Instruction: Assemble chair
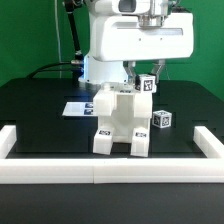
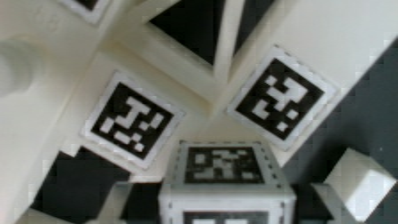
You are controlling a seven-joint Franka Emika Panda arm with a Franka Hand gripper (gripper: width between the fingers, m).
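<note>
Hovering over the chair (image 1: 122,122) at mid-table, my gripper (image 1: 138,76) sits directly above its upright tagged post (image 1: 146,88), whose long axis runs vertical; I'm clamped on it.

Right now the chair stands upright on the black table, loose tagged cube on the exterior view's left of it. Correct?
Not quite: the cube sits on the exterior view's right of the chair. The exterior view shows it. The chair lies tipped over on the black table.
</note>
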